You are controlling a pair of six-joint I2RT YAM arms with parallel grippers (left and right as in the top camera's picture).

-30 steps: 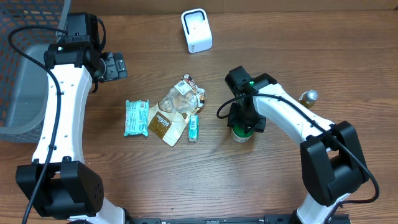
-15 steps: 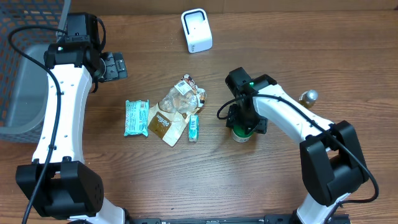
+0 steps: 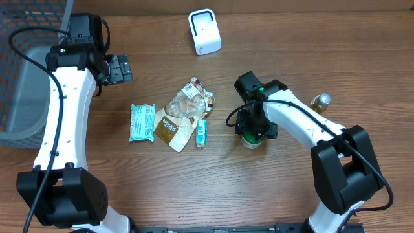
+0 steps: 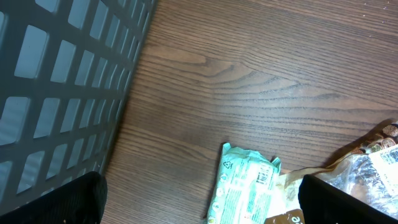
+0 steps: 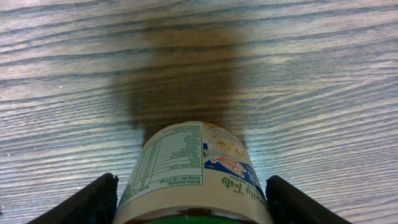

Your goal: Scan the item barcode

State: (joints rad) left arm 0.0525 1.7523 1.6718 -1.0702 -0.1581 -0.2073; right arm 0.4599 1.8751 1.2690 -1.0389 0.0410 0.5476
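The item is a small upright can [image 3: 251, 140] with a green lid and a printed label [image 5: 186, 162], standing right of the table's middle. My right gripper [image 3: 252, 131] hangs straight over it. Its two black fingers [image 5: 93, 202] straddle the can's sides, open, with thin gaps and no squeeze showing. The white barcode scanner [image 3: 204, 31] stands at the back centre, well away from the can. My left gripper [image 3: 119, 68] is open at the back left and holds nothing; its view looks down on bare wood and a teal packet [image 4: 245, 183].
A dark mesh basket [image 3: 26, 77] fills the left edge. Mid-table lie a teal packet [image 3: 141, 122], a clear snack bag [image 3: 184, 110] and a small teal bar [image 3: 202, 132]. A small gold-topped object [image 3: 320, 100] sits right of the right arm.
The right gripper's jaws have spread a little wider around the can. The can stays upright on the table and the left arm has not moved.
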